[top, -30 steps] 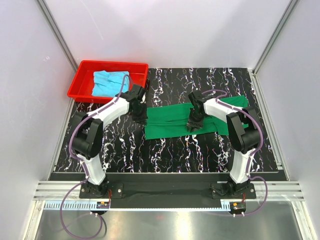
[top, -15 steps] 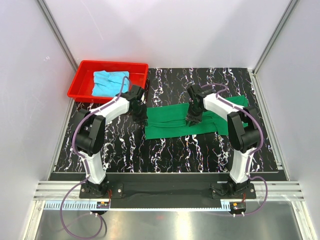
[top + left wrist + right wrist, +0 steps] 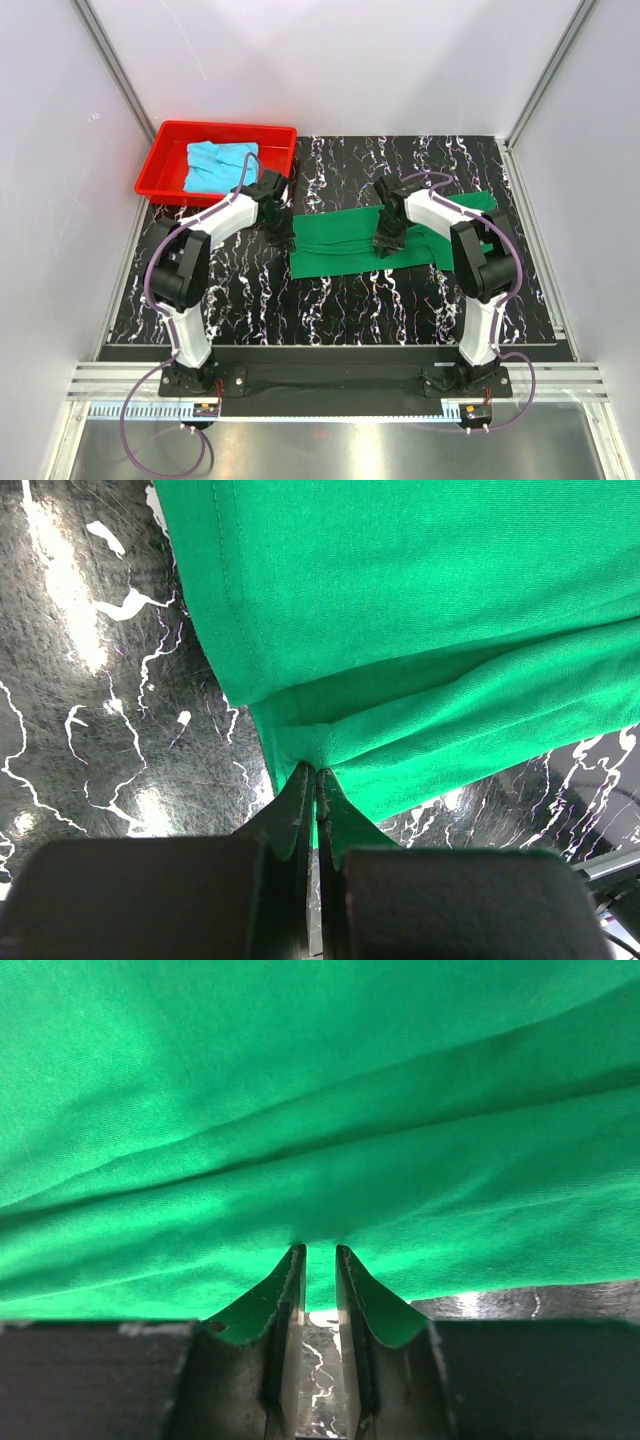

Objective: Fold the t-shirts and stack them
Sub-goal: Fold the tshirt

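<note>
Down on the black, white-veined table [image 3: 330, 300] lies the green t-shirt [image 3: 340, 245], stretched in a long band from the middle out toward three o'clock, creased lengthwise and doubled over on itself at the far end. Clamped on its nine o'clock end is the left gripper [image 3: 283, 237], jaws pressed together with no gap at all and a bunched bit of hem pinched right at the tips. Up close from that wrist, a stitched edge climbing toward eleven o'clock and soft folds fanning away toward three. Over near the middle of the band, just toward its six o'clock edge, the right gripper [image 3: 384, 246], pointed down into the cloth. Jaws narrow there, only a slim slot between them, with green fabric lying loose beneath the tips and a sliver of table showing lower in the gap. Both arms reaching in from six o'clock, elbows out. Up at the ten o'clock corner, the red tray [image 3: 278, 152], and lying inside it the blue t-shirt [image 3: 215, 165], loosely folded, well apart from the green one.
</note>
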### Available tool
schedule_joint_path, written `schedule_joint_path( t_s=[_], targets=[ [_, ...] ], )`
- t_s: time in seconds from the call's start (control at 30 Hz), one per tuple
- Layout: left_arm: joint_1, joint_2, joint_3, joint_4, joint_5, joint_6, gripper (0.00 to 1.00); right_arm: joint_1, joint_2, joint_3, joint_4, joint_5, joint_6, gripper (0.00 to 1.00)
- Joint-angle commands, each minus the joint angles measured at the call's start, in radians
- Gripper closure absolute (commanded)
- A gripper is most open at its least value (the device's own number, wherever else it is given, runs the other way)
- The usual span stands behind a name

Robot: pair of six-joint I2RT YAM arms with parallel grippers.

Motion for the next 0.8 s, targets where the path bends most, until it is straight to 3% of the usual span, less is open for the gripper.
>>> schedule_joint_path(
  t_s=[0.0, 0.5, 0.67, 0.77],
  targets=[
    [0.008, -0.021, 0.021, 0.009, 0.027, 0.005, 1.00, 0.009, -0.008, 0.014, 0.015, 0.052, -0.016, 0.75],
    [0.008, -0.036, 0.002, 0.008, 0.024, 0.011, 0.99, 0.009, 0.078, 0.145, -0.002, 0.110, -0.056, 0.75],
    [0.008, -0.087, -0.013, -0.001, -0.025, 0.025, 0.67, 0.009, 0.107, 0.189, -0.014, 0.127, -0.072, 0.74],
    [0.006, -0.156, -0.047, -0.001, -0.077, 0.035, 0.56, 0.008, 0.121, 0.215, -0.014, 0.137, -0.084, 0.74]
  ],
)
